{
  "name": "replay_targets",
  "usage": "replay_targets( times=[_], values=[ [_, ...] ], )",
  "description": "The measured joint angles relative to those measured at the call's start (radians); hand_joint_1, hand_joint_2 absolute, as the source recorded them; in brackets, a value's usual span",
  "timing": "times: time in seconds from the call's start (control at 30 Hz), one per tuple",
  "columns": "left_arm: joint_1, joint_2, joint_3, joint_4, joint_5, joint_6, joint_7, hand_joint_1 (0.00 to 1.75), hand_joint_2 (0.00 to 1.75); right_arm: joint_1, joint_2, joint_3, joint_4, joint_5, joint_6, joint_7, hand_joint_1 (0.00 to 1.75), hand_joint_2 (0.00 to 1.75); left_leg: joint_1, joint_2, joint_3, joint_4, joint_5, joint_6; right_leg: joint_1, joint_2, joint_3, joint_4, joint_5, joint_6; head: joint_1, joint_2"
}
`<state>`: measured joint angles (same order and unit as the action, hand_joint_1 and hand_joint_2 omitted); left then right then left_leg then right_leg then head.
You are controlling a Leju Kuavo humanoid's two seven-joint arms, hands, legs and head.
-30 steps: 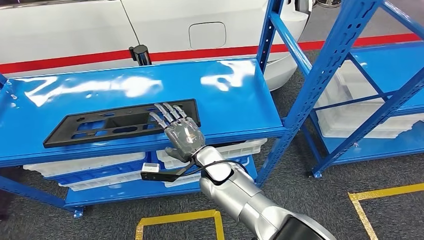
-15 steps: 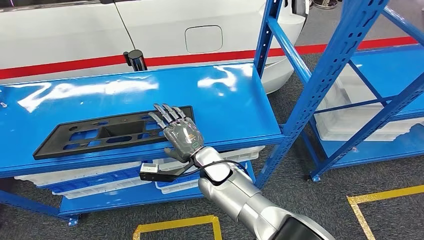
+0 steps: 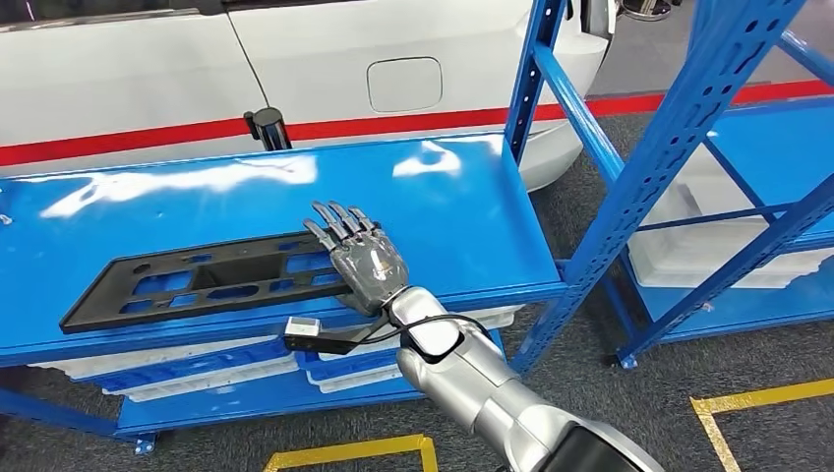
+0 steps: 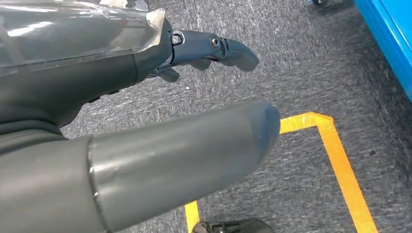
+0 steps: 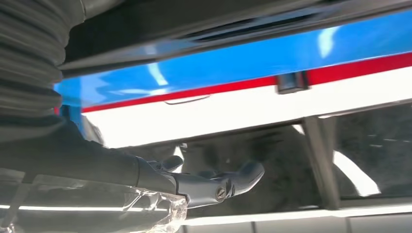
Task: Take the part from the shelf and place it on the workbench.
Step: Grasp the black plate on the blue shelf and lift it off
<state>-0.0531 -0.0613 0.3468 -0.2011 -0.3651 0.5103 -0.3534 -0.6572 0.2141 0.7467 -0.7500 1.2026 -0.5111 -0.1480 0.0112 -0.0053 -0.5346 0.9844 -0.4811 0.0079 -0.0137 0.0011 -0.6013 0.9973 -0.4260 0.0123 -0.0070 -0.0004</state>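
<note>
Right hand (image 3: 366, 264) rests on black part (image 3: 197, 282), blue shelf (image 3: 472, 216); no legible writing.

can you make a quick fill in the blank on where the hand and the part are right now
1. The black part lies on the top of the ______ shelf.
2. The right hand rests on the part's ______ end.
3. Behind the shelf stands a ______ car with a red stripe.
4. The left hand hangs over grey carpet with ______ tape.

Missing words: blue; right; white; yellow
</note>
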Motion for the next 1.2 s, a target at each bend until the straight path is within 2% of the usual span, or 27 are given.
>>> replay_targets(
  times=[0.07, 0.1, 0.13, 0.2, 0.23, 0.37, 0.43, 0.53, 0.57, 0.63, 0.7, 0.77, 0.83, 0.93, 1.03, 1.1, 1.2],
  values=[
    [0.000, 0.000, 0.004, -0.001, 0.009, -0.007, -0.022, 0.00, 0.00, 0.000, -0.001, -0.001, 0.000, 0.002, -0.004, 0.003, 1.62, 1.75, 0.005, 0.002, -0.001, 0.005, 0.000, -0.007, -0.002, 0.002, 0.005, -0.002, -0.001, -0.010, -0.002, 0.000],
    [0.000, 0.001, 0.008, -0.001, 0.019, -0.012, -0.042, 0.00, 0.00, 0.000, -0.001, -0.001, 0.000, 0.001, -0.005, 0.004, 1.68, 1.75, 0.005, 0.002, 0.001, 0.008, -0.002, -0.003, -0.002, 0.003, 0.009, -0.002, -0.001, -0.014, -0.003, 0.000],
    [-0.001, 0.001, 0.015, -0.001, 0.032, -0.015, -0.065, 0.00, 0.00, 0.001, -0.001, -0.002, 0.000, -0.001, -0.005, 0.004, 1.75, 1.75, 0.006, 0.003, 0.002, 0.008, -0.003, 0.007, 0.001, 0.004, 0.011, -0.001, -0.004, -0.015, -0.005, 0.000],
    [-0.003, 0.000, 0.033, -0.002, 0.059, -0.006, -0.112, 0.00, 0.00, 0.002, -0.002, -0.004, 0.000, -0.005, -0.004, 0.004, 1.67, 1.75, 0.007, 0.005, 0.007, 0.004, -0.010, 0.030, 0.007, 0.006, 0.011, 0.000, -0.007, -0.017, -0.007, 0.000],
    [-0.004, 0.000, 0.044, -0.003, 0.072, 0.003, -0.132, 0.00, 0.00, 0.002, -0.003, -0.005, 0.000, -0.005, -0.005, 0.004, 1.65, 1.75, 0.009, 0.006, 0.007, 0.002, -0.012, 0.035, 0.009, 0.006, 0.011, 0.000, -0.008, -0.017, -0.007, 0.000],
    [-0.007, 0.000, 0.090, -0.006, 0.109, 0.065, -0.209, 0.00, 0.00, 0.004, -0.009, -0.008, 0.000, 0.001, -0.006, 0.003, 1.54, 1.75, 0.011, 0.007, 0.008, -0.001, -0.012, 0.034, 0.014, 0.006, 0.010, 0.000, -0.010, -0.019, -0.007, 0.000],
    [-0.013, -0.002, 0.113, -0.008, 0.121, 0.096, -0.235, 0.00, 0.00, 0.004, -0.013, -0.009, -0.001, 0.006, -0.006, 0.004, 1.40, 1.75, 0.011, 0.007, 0.008, -0.003, -0.012, 0.028, 0.014, 0.006, 0.010, 0.000, -0.010, -0.019, -0.007, 0.000],
    [-0.021, -0.004, 0.140, -0.009, 0.127, 0.129, -0.261, 0.00, 0.00, 0.004, -0.019, -0.011, -0.009, 0.014, -0.005, 0.005, 1.18, 1.75, 0.012, 0.008, 0.010, -0.007, -0.011, 0.001, 0.015, 0.006, 0.010, 0.000, -0.010, -0.020, -0.007, 0.000],
    [-0.023, -0.006, 0.148, -0.010, 0.126, 0.142, -0.274, 0.00, 0.00, 0.004, -0.021, -0.012, -0.013, 0.016, -0.005, 0.005, 1.16, 1.75, 0.012, 0.008, 0.010, -0.008, -0.011, -0.005, 0.014, 0.006, 0.011, 0.000, -0.010, -0.020, -0.007, 0.000],
    [-0.026, -0.009, 0.165, -0.013, 0.121, 0.168, -0.300, 0.00, 0.00, 0.004, -0.025, -0.014, -0.017, 0.019, -0.005, 0.006, 1.08, 1.75, 0.011, 0.008, 0.011, -0.008, -0.010, -0.008, 0.014, 0.006, 0.011, 0.000, -0.010, -0.020, -0.007, 0.000],
    [-0.029, -0.012, 0.186, -0.018, 0.093, 0.183, -0.320, 0.00, 0.00, 0.004, -0.029, -0.017, -0.018, 0.019, -0.007, 0.003, 1.12, 1.75, 0.010, 0.008, 0.011, -0.008, -0.010, -0.009, 0.013, 0.005, 0.012, 0.000, -0.009, -0.019, -0.007, 0.000],
    [-0.031, -0.017, 0.221, -0.026, 0.040, 0.188, -0.327, 0.00, 0.87, 0.004, -0.030, -0.022, -0.018, 0.017, -0.011, -0.003, 1.21, 1.75, 0.008, 0.008, 0.011, -0.007, -0.010, -0.009, 0.011, 0.005, 0.012, 0.000, -0.009, -0.019, -0.007, 0.000],
    [-0.037, -0.023, 0.259, -0.032, 0.003, 0.189, -0.329, 0.00, 1.75, 0.004, -0.032, -0.025, -0.018, 0.016, -0.016, -0.007, 1.19, 1.75, 0.007, 0.008, 0.011, -0.006, -0.010, -0.008, 0.010, 0.005, 0.012, 0.000, -0.009, -0.019, -0.007, 0.000],
    [-0.047, -0.032, 0.298, -0.034, -0.013, 0.190, -0.329, 0.00, 1.75, 0.003, -0.035, -0.027, -0.018, 0.014, -0.020, -0.010, 1.15, 1.75, 0.005, 0.008, 0.011, -0.006, -0.011, -0.008, 0.008, 0.005, 0.013, 0.000, -0.009, -0.019, -0.007, 0.000],
    [-0.052, -0.037, 0.321, -0.036, -0.024, 0.190, -0.329, 0.00, 1.75, 0.002, -0.037, -0.029, -0.018, 0.013, -0.025, -0.013, 1.39, 1.75, 0.003, 0.008, 0.011, -0.006, -0.011, -0.008, 0.006, 0.005, 0.012, 0.000, -0.009, -0.019, -0.007, 0.000],
    [-0.054, -0.039, 0.333, -0.039, -0.030, 0.190, -0.329, 0.00, 1.75, 0.001, -0.039, -0.029, -0.018, 0.013, -0.027, -0.015, 1.63, 1.75, 0.003, 0.008, 0.011, -0.006, -0.011, -0.007, 0.005, 0.005, 0.012, 0.000, -0.009, -0.019, -0.007, 0.000],
    [-0.055, -0.042, 0.349, -0.041, -0.038, 0.188, -0.329, 0.00, 1.75, 0.001, -0.042, -0.029, -0.018, 0.009, -0.032, -0.019, 1.75, 1.75, 0.002, 0.008, 0.011, -0.006, -0.011, -0.007, 0.005, 0.005, 0.012, 0.000, -0.009, -0.019, -0.007, 0.000]
  ],
)
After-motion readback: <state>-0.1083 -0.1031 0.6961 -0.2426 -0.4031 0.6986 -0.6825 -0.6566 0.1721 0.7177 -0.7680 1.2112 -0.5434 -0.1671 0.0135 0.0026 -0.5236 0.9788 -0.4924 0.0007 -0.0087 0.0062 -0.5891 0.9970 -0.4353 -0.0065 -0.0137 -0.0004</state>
